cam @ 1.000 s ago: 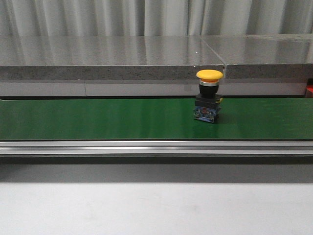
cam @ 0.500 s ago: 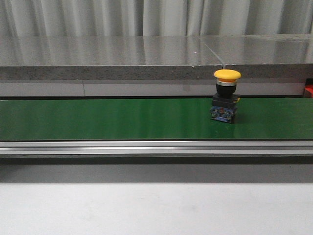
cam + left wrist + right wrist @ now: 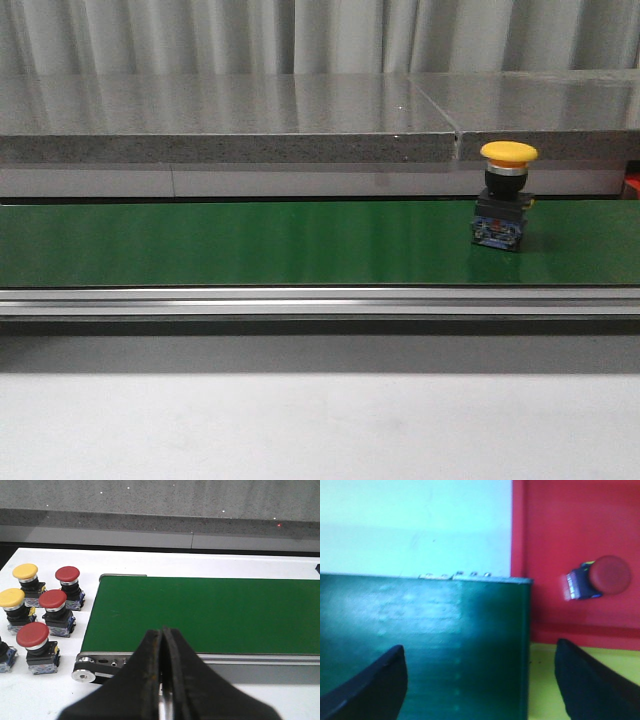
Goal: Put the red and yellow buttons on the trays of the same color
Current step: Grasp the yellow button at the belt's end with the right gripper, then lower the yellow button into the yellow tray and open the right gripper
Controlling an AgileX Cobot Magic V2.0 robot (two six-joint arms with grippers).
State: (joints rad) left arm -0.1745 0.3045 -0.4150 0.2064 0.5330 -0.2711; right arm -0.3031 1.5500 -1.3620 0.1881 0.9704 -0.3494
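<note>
— Where is the yellow button (image 3: 505,194)?
— Upright on the green belt (image 3: 250,243), toward its right end.
— And the grippers?
— The left gripper (image 3: 162,647) is closed, empty; the right gripper (image 3: 480,680) spread wide, holding nothing.

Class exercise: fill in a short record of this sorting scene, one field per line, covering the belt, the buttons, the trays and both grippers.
belt: green conveyor belt
on belt: one yellow button, upright, toward the right end
waiting beside belt: three red buttons and two yellow buttons, upright
red tray: holds one red button lying on its side
yellow tray: only a part shows, bare
left gripper: shut, holding nothing
right gripper: open, above the belt's end
</note>
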